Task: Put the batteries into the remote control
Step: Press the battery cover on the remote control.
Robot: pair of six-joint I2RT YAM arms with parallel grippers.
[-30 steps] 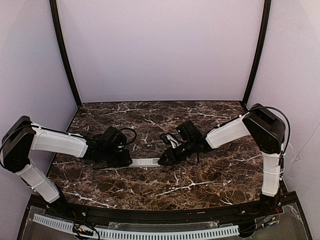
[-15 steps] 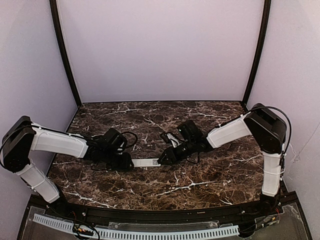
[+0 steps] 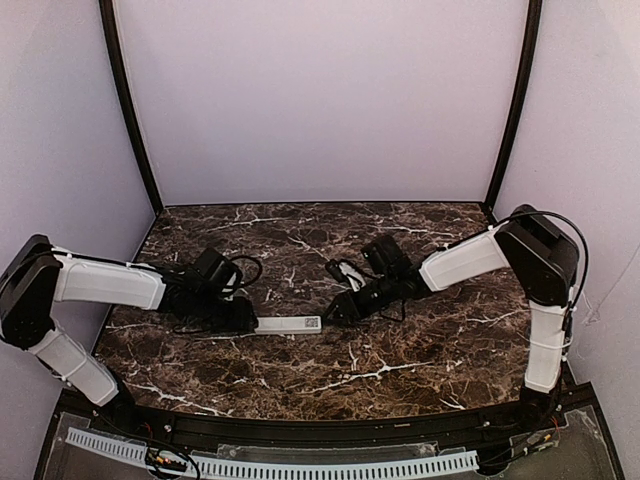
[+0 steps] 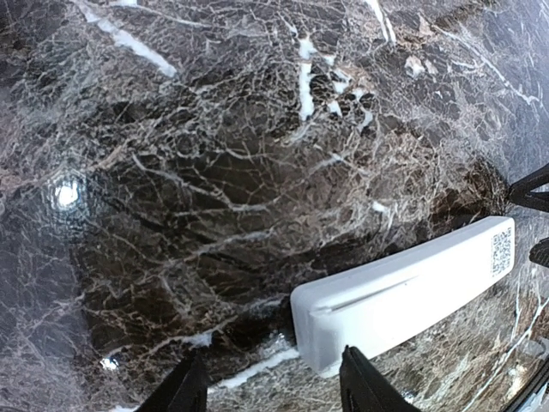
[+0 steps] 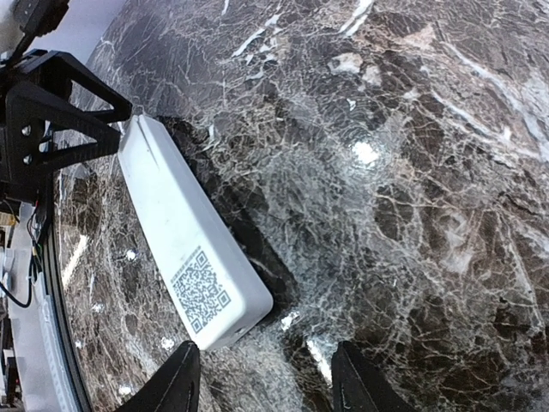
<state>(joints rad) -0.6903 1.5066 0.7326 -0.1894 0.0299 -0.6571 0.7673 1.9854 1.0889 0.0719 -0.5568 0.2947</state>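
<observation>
**A:** So where are we with the remote (image 3: 288,324)? Batteries in or not?

**B:** Honestly we can't tell. It's lying flat about mid-table (image 3: 420,360), a bit closer to the near edge, running left to right. No batteries in any view. We only see a closed white shell: a thin seam (image 4: 377,290) near one end, a label (image 5: 199,300) at the other, and no open slot. Our guess is that loading is done, or nearly. If so, nothing is left but clearing the arms. If the cells are hidden somewhere, everything is left.

**A:** And the arms?

**B:** Both are stretched low over the table, one at each end of the remote. The left gripper (image 4: 274,386) is just beside the seam end and the right gripper (image 5: 266,382) just beside the label end. Jaws on both are parted with nothing between them, so neither is holding anything. We can't say whether the left fingertip touches the corner.
</observation>
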